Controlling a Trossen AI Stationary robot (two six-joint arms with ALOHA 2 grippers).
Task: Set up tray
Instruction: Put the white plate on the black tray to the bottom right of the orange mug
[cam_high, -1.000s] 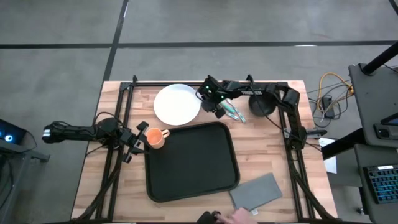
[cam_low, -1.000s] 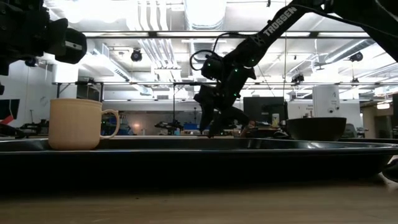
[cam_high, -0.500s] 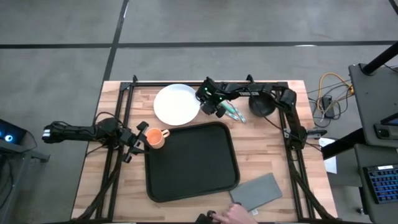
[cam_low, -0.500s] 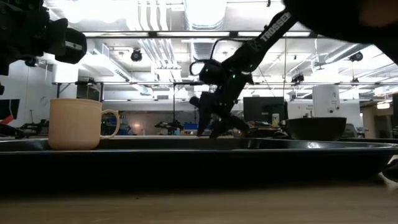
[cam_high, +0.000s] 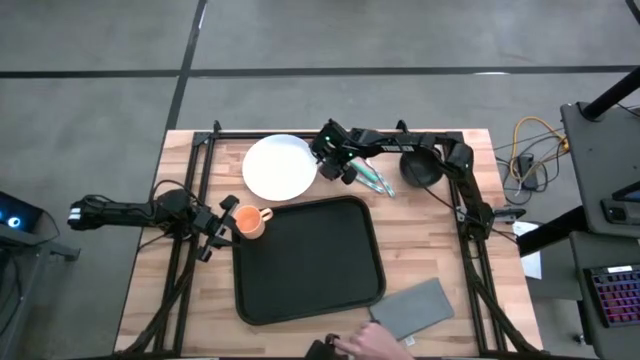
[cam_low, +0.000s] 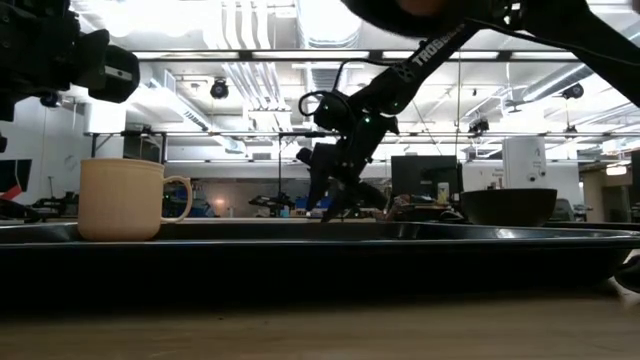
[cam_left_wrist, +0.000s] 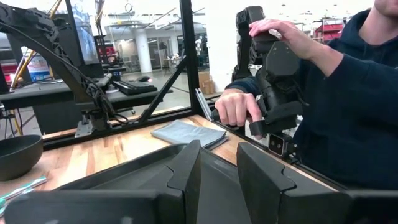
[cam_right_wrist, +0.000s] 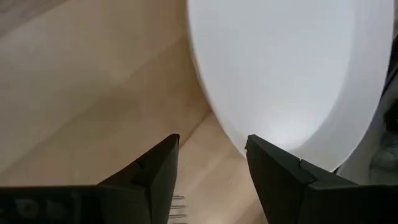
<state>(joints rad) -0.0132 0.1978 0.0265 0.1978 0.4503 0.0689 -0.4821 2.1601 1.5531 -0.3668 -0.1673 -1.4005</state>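
Note:
The black tray (cam_high: 310, 262) lies in the middle of the table. An orange mug (cam_high: 249, 221) stands upright on the tray's far left corner (cam_low: 120, 198), its handle toward the right. My left gripper (cam_high: 218, 225) hovers open just left of the mug and above it (cam_left_wrist: 217, 180). A white plate (cam_high: 279, 167) lies flat on the table beyond the tray. My right gripper (cam_high: 329, 160) is open, pointing down at the plate's right rim (cam_right_wrist: 211, 180). My right gripper comes at the plate from above. One finger (cam_right_wrist: 273, 168) stands right at the plate's right rim (cam_right_wrist: 245, 146) and the other over bare wood. I cannot tell whether the finger touches the rim. The plate lies flat on the table.
A black bowl (cam_high: 421, 167) and some cutlery (cam_high: 375, 181) lie right of the plate. A grey napkin (cam_high: 412, 307) lies near the table's near right corner. A person's hand (cam_high: 362, 345) is at the near edge; the left wrist view shows the person (cam_left_wrist: 323, 106) holding control handles.
My right gripper has moved toward the table's left, along the far side, up to the plate's right rim. The plate now sits slightly farther left than before. The person's hand at the near edge has shifted.

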